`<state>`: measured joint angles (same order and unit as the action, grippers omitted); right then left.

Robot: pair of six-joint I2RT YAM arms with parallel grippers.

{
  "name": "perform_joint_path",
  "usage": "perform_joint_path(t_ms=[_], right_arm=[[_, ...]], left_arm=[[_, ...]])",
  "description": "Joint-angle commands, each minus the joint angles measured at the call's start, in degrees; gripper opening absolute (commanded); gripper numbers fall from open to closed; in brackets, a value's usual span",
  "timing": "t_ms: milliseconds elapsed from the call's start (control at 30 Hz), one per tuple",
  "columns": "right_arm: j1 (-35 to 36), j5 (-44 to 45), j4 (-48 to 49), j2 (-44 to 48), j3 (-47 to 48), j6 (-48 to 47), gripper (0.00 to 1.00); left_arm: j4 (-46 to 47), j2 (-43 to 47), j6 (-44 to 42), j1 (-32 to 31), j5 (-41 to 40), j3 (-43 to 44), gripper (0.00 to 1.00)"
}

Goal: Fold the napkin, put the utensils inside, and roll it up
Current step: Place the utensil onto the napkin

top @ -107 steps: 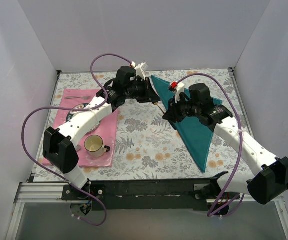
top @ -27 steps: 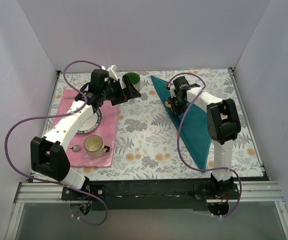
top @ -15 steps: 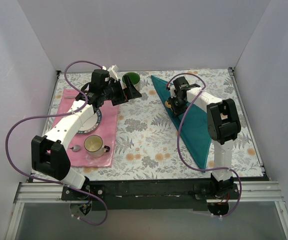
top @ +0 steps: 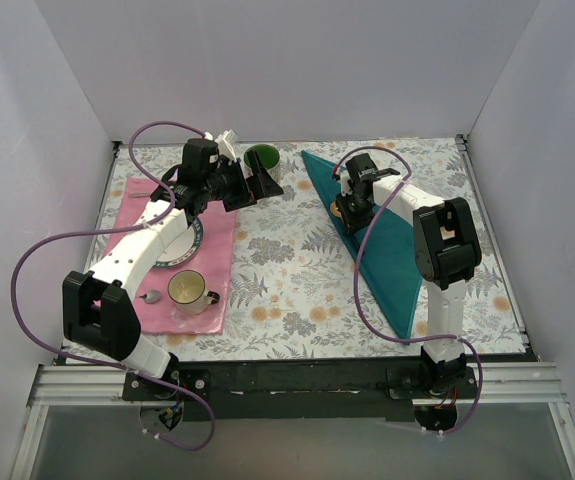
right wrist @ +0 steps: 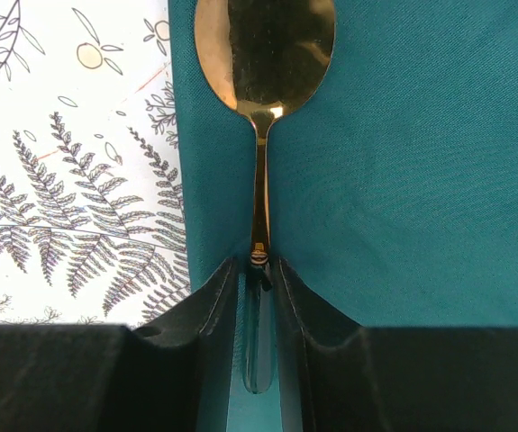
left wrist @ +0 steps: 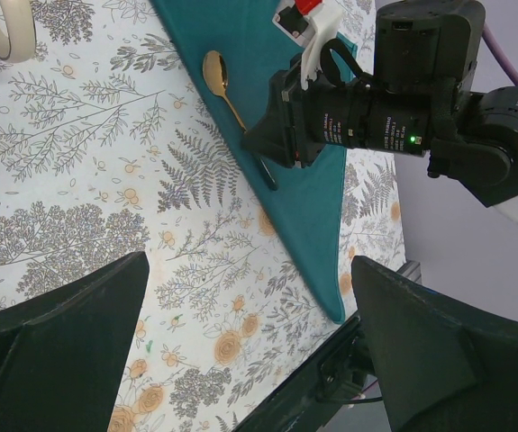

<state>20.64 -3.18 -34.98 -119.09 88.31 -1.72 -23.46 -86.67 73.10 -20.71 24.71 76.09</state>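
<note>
1. Starting at the far left: finding a pink placemat (top: 217, 290) lying on the flowered table (top: 287, 270), carrying a plate (top: 193, 240), a cream mug (top: 188, 290) and a small spoon (top: 152, 297) just beside the mug.
2. Moving right: seeing the left gripper (top: 264, 181) hovering past the placemat's far corner, close to a mug with a green inside (top: 261, 155), with its jaws standing wide apart and gripping nothing.
3. Crossing the bare middle of the table, well apart from the placemat: coming to the napkin (top: 392, 250), lying flat as a long teal triangle, pointing one tip at the far edge and another at the near edge.
4. Looking at the napkin's left edge: finding a gold-headed spoon (right wrist: 260, 135) resting on the cloth, running along that edge, with the bowl lying just inside it.
5. Ending at the right gripper (right wrist: 259, 265): reaching down over the spoon, with the jaws only narrowly parted and straddling the dark handle just behind the gold neck. Not being able to tell whether the fingers (right wrist: 209, 306) are pressing the handle or merely flanking it.
</note>
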Motion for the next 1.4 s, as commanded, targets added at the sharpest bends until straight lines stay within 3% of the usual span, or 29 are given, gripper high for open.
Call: perform_joint_path(t_ms=[0, 200, 433, 667, 800, 967, 1100, 1233, 1367], right_arm=[[0.01, 0.28, 1.06, 0.35, -1.13, 0.22, 0.29], [0.01, 0.37, 1.06, 0.35, -0.95, 0.92, 0.17], [0.01, -0.07, 1.06, 0.43, -0.86, 1.28, 0.14], [0.01, 0.72, -2.01, 4.03, 2.12, 1.28, 0.30], [0.10, 4.92, -2.02, 9.12, 0.82, 6.79, 0.38], [-0.43, 10.30, -0.62, 18.79, -9.61, 10.50, 0.43], [-2.01, 9.07, 0.96, 26.96, -21.58, 15.77, 0.35], [-2.63, 7.14, 6.92, 38.11, -33.80, 19.29, 0.31], [-2.63, 5.30, 8.35, 42.97, -38.21, 19.73, 0.31]], left_arm=[[0.79, 0.98, -0.15, 0.06, 0.69, 1.07, 0.95], [0.70, 1.07, 0.02, 0.14, 0.87, 1.07, 0.95], [0.70, 1.33, 0.11, 0.06, 0.95, 0.99, 0.95], [2.71, 0.54, 0.29, 0.06, 1.57, -0.24, 0.95], [5.44, 0.10, 0.64, -1.87, 0.08, -1.21, 0.92], [8.42, -1.39, 0.46, -7.05, -6.23, -0.95, 0.86], [10.28, -5.43, -0.50, -11.89, -11.69, 1.06, 0.74], [13.26, -12.88, -1.99, -14.70, -18.28, 4.05, 0.62], [16.77, -21.39, -5.41, -15.59, -26.70, 9.85, 0.58]])
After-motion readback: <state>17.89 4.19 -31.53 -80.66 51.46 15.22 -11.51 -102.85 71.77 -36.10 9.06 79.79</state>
